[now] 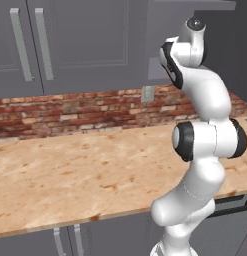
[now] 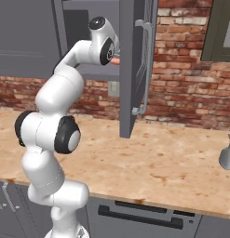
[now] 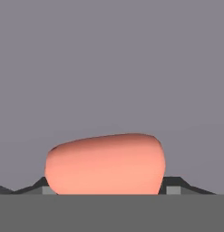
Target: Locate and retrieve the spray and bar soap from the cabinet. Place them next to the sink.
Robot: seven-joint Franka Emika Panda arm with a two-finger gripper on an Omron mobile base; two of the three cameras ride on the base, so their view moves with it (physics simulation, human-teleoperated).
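The arm is reaching way up into the cabinet [image 2: 84, 28], and the bar soap [image 3: 104, 164] is sitting right between the pincer [image 3: 104, 188] tips in the hand view, one dark fingertip [image 3: 173, 186] poking out on each side of it. Looks like the fingers are flanking the bar closely, but I honestly can't tell whether they're actually squeezing it or just bracketing it. My guess is it's going for the soap flat-on because the bar is so low and wide, so coming in level with the shelf is the only sane approach.

From the right base view a sliver of pink is peeking out past the wrist, just beside the open cabinet door [image 2: 135, 65], so the soap is up at shelf height.

Over at the right edge there's something pale grey [image 2: 226, 155] standing on the worktop [image 2: 149, 162], possibly the spray, but it's cut off so I'm not calling it.

Room-wise: speckled tan stone worktop, red brick backsplash [image 1: 70, 112], grey cabinet fronts with long silver handles [image 1: 21, 45].
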